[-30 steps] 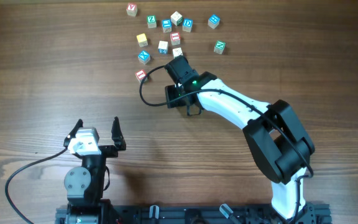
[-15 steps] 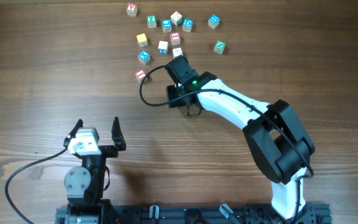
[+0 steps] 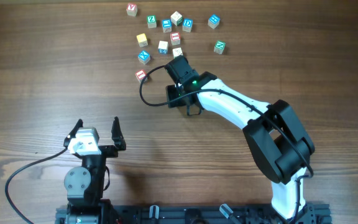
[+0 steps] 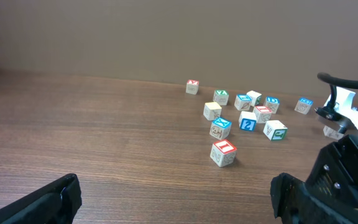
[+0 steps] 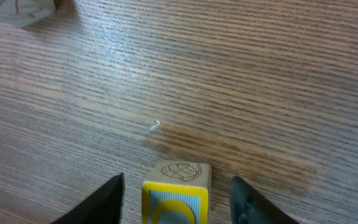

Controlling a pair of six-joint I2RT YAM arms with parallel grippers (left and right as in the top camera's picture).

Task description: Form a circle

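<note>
overhead view: the letter cubes [image 3: 163, 46] lay in a loose scatter near the far edge of the table [image 3: 55, 74], about midway along it, not yet drawn into a circle. on the scatter's left side a yellow cube [image 3: 142, 40], a blue cube [image 3: 143, 56] and a red cube [image 3: 141, 75] ran in a slightly bent line toward the near edge, each apart from the next. the right gripper [image 3: 178, 58] stood at the near side of the scatter, its tip just beside a pale cube [image 3: 178, 52]. the left gripper [image 3: 97, 129] sat close to the near edge, left of the middle, spread wide and holding nothing.

left wrist view: the scatter showed beyond the wide-spread fingers [image 4: 42, 202], the red cube nearest and on its own. the right arm [image 4: 347, 101] came in at the right side.

right wrist view: the right fingers [image 5: 110, 199] stood partly open, one on either side of the pale cube. its near face was framed in yellow and its top bore a drawing. bare wood showed in the gap on each side, so they gripped nothing. the corner of another pale block [image 5: 23, 9] sat at the far left.
</note>
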